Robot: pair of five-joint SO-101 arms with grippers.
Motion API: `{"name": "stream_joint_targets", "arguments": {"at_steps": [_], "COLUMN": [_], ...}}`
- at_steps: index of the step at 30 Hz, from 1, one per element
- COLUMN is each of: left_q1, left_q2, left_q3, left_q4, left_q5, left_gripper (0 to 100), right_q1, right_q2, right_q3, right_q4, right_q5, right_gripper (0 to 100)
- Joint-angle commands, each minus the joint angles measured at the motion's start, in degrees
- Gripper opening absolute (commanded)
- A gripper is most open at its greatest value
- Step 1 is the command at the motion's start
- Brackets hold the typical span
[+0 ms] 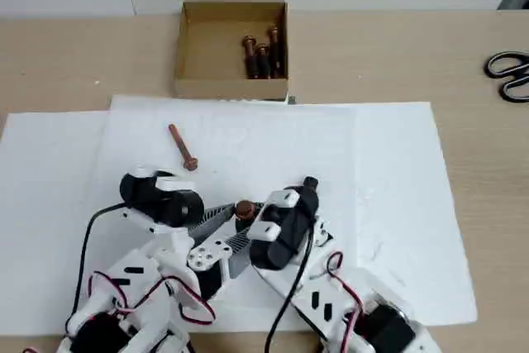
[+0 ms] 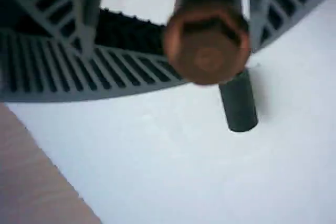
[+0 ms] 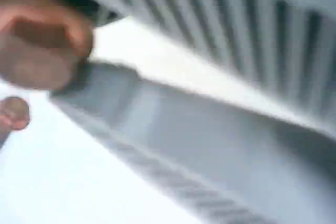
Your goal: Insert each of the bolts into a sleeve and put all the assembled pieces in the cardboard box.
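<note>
1. A white paper sheet point(image 1: 50, 204) covers most of the wooden table point(image 1: 50, 55), and both arms work over it.
2. A loose bolt point(image 1: 182, 146) lies flat on the sheet, well apart from the grippers. Its head points toward the arms and its shank slants up toward the box.
3. The left gripper point(image 1: 225, 213) reaches in from the left arm's black motor to the middle of the sheet. In the left wrist view its grey ribbed fingers point(image 2: 52, 61) stand on either side of a copper hex head, and it seems clamped on that piece, though the close view blurs the contact.
4. The cardboard box point(image 1: 192, 47) sits on the table at the sheet's far edge. 3 assembled pieces point(image 1: 261, 57) lie side by side in its right half.
5. The held bolt point(image 1: 245, 208) sits between the 2 grippers, above the sheet, with its head turned up. In the left wrist view a dark sleeve point(image 2: 239, 103) lies loose below the head on the paper, with no bolt set in it.
6. The right gripper point(image 1: 248, 233) comes in from the right arm and meets the same piece, just beside the left one. Whether it is open or closed I cannot tell.
7. A pair of scissors point(image 1: 508, 76) lies on bare wood at the far right, well apart from everything else.
</note>
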Motion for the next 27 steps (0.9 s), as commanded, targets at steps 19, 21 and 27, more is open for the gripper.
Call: {"name": "stream_joint_targets", "arguments": {"at_steps": [19,21,27], "left_q1": [-17.3,-18.5,-22.4], "left_q2": [-0.1,-0.4,-0.4], "left_q3": [1.2,6.2,18.2], "left_q4": [-0.5,-2.3,-10.8], "left_q5": [-13.5,-13.6,-14.5], "left_gripper": [0,1,1], "right_q1": [16.0,18.0,26.4], "right_q2": [1.5,5.6,29.6], "right_q3": [2.1,0.5,-12.7], "right_q4": [-15.7,-17.2,-24.5], "right_q5": [0.4,0.4,-4.1], "right_gripper": [0.4,0.4,0.3]}}
